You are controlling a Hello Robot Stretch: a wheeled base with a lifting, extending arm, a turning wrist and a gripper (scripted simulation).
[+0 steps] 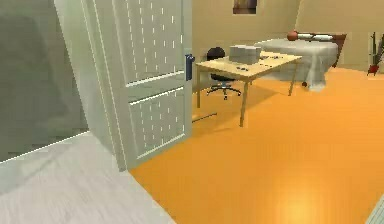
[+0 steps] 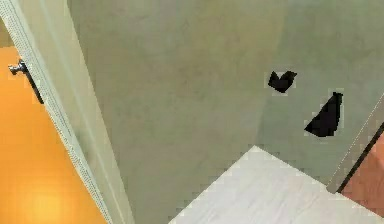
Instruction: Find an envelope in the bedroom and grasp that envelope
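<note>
Past the door [image 1: 150, 70], small flat blobs [image 1: 244, 67] lie near the surface's [image 1: 222, 69] front edge, perhaps the envelope: light, thin, floppy, so probably best taken by one edge. Claw's state: cannot tell.

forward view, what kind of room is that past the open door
Most likely a bedroom with a work corner: a bed stands at the far right, with a wooden desk and a black office chair nearer the white door.
</note>
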